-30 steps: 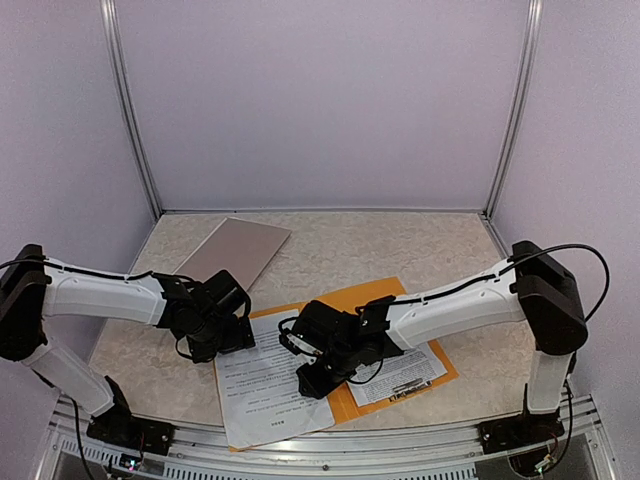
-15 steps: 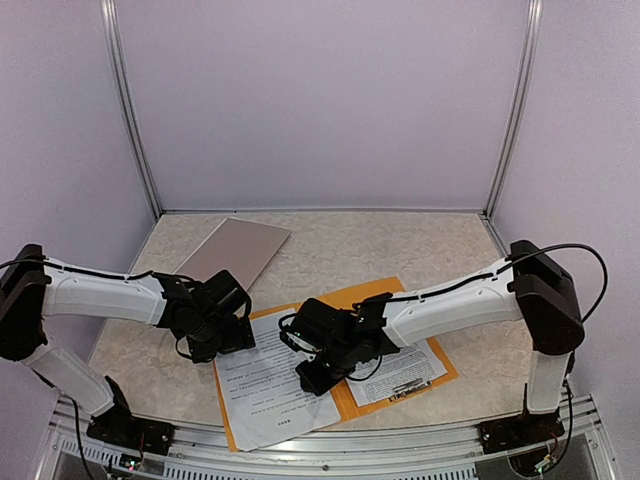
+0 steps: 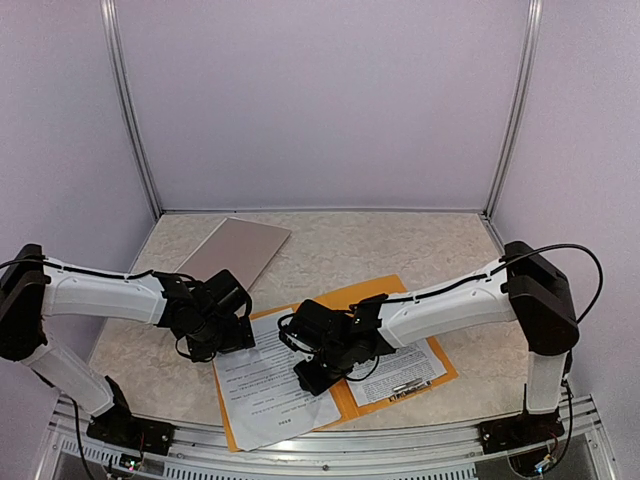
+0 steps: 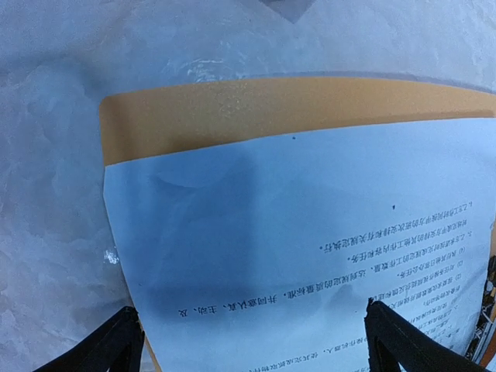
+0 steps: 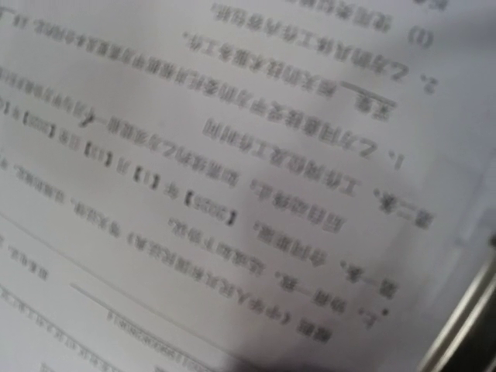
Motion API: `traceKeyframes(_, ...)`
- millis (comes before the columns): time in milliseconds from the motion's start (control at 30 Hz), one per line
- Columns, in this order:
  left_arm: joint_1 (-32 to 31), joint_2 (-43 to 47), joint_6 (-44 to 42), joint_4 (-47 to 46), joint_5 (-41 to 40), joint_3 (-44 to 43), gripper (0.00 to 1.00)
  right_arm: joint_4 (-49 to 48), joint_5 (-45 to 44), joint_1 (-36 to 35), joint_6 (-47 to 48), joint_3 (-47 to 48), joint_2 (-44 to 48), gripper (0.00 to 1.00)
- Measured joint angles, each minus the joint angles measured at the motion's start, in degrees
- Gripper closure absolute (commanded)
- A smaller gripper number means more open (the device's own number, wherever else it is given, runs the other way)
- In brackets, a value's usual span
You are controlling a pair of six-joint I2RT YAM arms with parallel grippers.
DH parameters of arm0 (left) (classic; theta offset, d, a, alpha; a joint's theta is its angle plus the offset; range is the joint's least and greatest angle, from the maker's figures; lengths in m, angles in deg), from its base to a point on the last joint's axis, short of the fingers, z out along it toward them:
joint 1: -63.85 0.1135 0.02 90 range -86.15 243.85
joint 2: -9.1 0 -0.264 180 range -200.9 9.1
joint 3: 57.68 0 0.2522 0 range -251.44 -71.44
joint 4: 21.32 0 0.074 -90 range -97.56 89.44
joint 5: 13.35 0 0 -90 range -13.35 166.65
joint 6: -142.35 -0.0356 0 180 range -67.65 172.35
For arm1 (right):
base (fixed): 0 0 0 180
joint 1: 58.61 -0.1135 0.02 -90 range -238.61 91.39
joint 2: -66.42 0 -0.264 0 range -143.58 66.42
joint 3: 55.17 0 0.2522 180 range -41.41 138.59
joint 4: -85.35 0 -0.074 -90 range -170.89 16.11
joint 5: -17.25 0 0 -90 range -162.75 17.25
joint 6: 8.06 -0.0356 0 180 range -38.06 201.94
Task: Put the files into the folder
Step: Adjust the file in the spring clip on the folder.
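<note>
Files (image 3: 265,385) flat on open folder (image 3: 375,295), 6 o'clock on table (image 3: 400,240) | my left gripper (image 4: 252,310) spread wide over their 10 o'clock corner, likely to steady | my right gripper (image 3: 312,375) low over sheet, likely sliding it; jaws unreadable

The right claw (image 3: 310,378) sits on the files (image 3: 262,395) lying over the orange folder (image 3: 385,292).

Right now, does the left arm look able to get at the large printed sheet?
Probably yes: the left gripper hangs open above the large printed sheet, at its far left corner, and nothing lies between them.
</note>
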State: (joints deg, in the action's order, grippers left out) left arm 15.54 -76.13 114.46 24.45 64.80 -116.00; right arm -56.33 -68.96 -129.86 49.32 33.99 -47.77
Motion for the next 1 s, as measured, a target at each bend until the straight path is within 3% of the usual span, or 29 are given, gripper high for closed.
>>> traceKeyframes(1000,0.02,-0.37,-1.29,-0.81,0.15,-0.92,0.04,-7.17,-1.31,0.00,-0.35,-2.38,4.70,0.76)
